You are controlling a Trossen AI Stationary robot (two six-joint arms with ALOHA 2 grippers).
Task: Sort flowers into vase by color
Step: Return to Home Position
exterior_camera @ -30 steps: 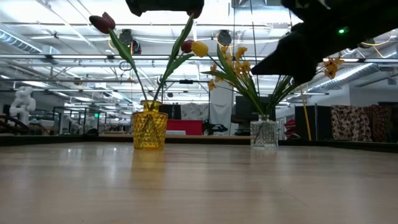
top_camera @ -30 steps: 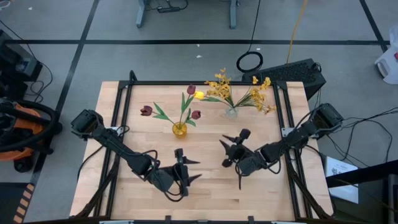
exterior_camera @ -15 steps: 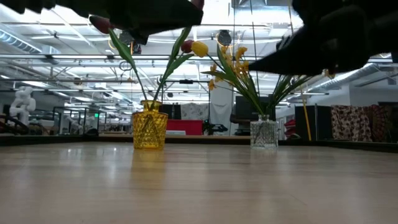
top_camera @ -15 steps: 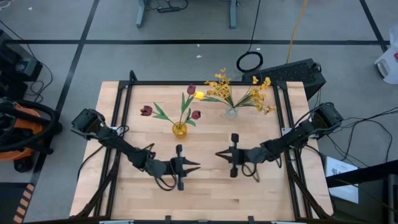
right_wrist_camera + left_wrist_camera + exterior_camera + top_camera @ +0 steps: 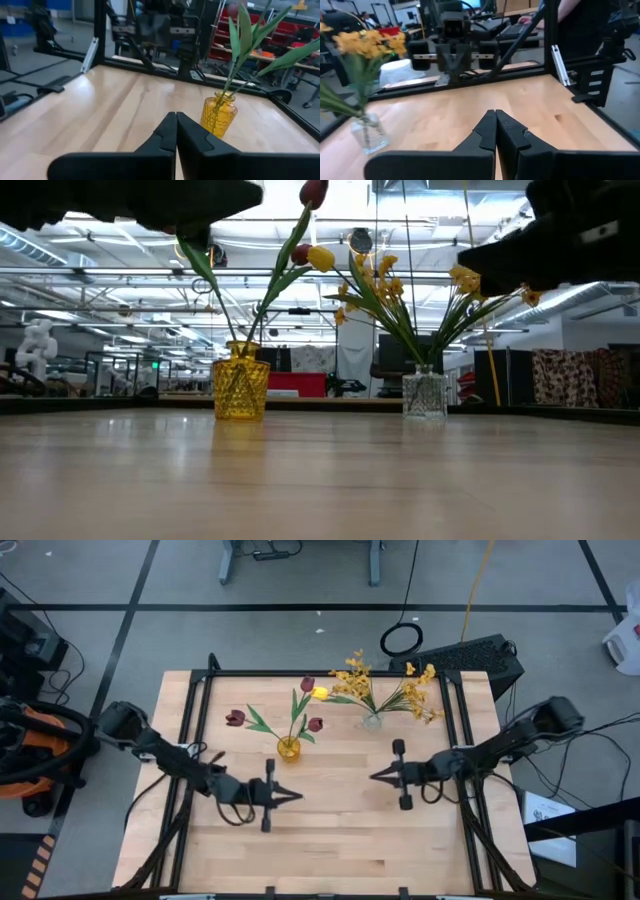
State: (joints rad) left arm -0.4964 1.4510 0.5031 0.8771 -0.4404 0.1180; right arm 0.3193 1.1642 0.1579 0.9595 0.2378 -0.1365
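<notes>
I'd ease left gripper (image 5: 292, 796) and right gripper (image 5: 374, 777) — both pressed together, empty — straight back, clear of the yellow vase (image 5: 288, 749).

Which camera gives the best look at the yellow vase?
The low view: the yellow vase stands whole, side-on. The high view shows only its top from above; the right wrist view shows it at an angle; the left wrist view misses it.
</notes>
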